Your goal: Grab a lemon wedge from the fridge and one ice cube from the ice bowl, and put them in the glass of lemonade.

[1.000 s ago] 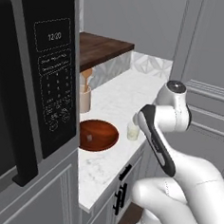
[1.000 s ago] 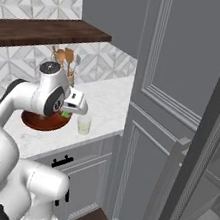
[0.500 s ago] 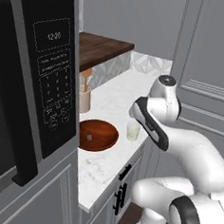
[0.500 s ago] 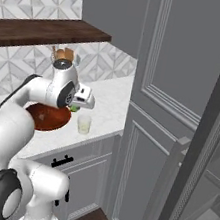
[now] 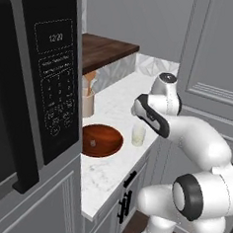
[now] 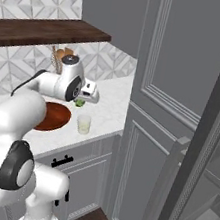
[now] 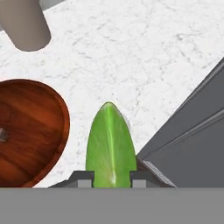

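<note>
Gripping lemon wedge [image 7: 109, 144], glass of lemonade [image 6: 83, 124] in plain view on counter.

Beige crock [image 5: 88, 103] on white marble counter [image 5: 109, 170]; microwave [image 5: 36, 92] beside.

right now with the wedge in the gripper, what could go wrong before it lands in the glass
The gripper holds the lemon wedge by one end, so it could slip early. The glass of lemonade is small and sits near the counter edge; a miss drops the wedge on the marble, and a low descent could knock the glass over.
</note>
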